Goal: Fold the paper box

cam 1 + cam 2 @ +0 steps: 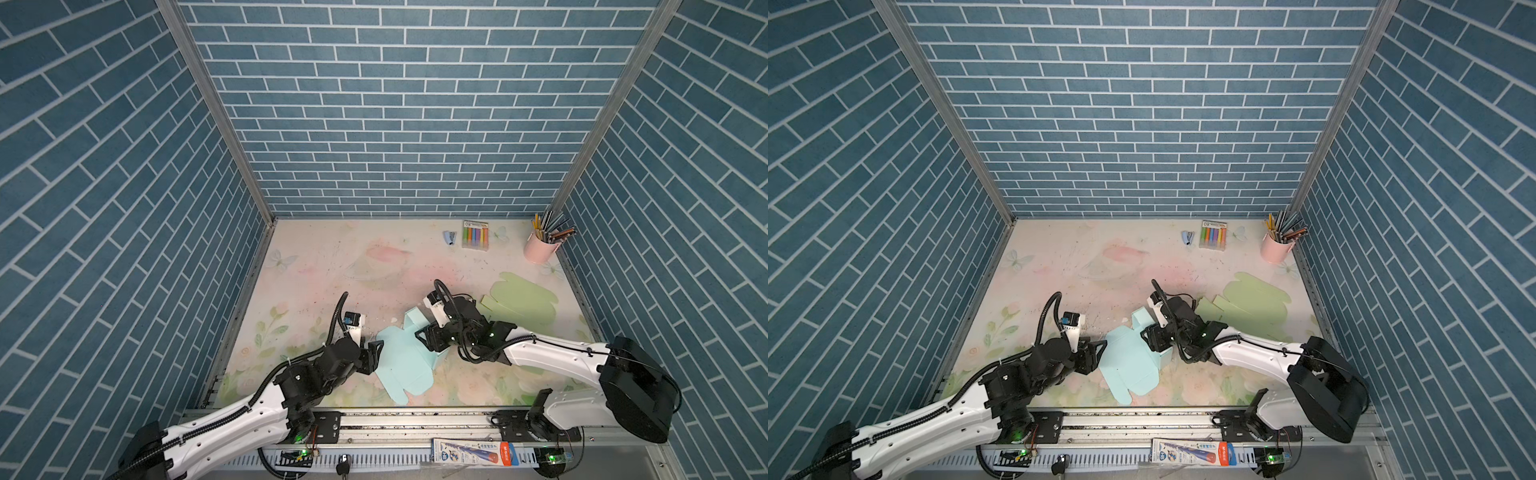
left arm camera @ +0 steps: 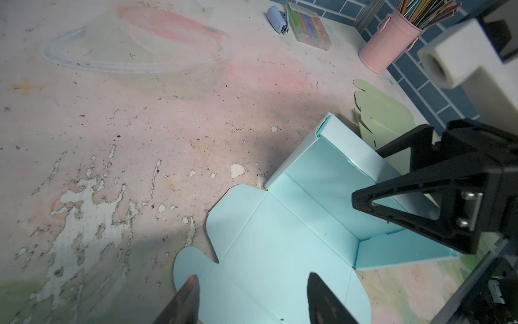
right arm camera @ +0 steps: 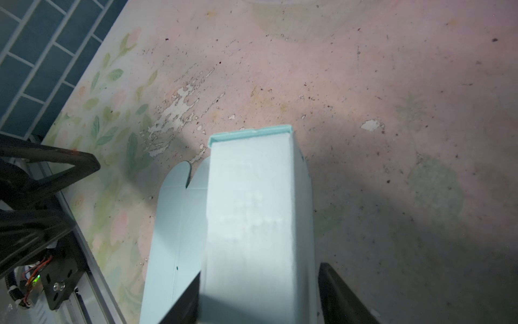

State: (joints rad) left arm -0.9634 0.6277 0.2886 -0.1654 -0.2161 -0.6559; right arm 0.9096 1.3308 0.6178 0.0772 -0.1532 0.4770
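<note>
Right gripper (image 3: pixel 259 272) straddles raised wall (image 3: pixel 252 210) of blue paper box (image 1: pixel 405 365); I cannot tell if clamped. Left gripper (image 2: pixel 252 276) spread wide, empty, over flat flap (image 2: pixel 266 252). Box lies near tabletop (image 1: pixel 332 270) front edge, centre.

Worn floral tabletop (image 1: pixel 316 266) with blue paper box (image 1: pixel 405 370), green cardboard blank (image 1: pixel 523 303), pink pencil cup (image 1: pixel 540 251), marker pack (image 1: pixel 475 235), small stapler (image 1: pixel 449 237).
</note>
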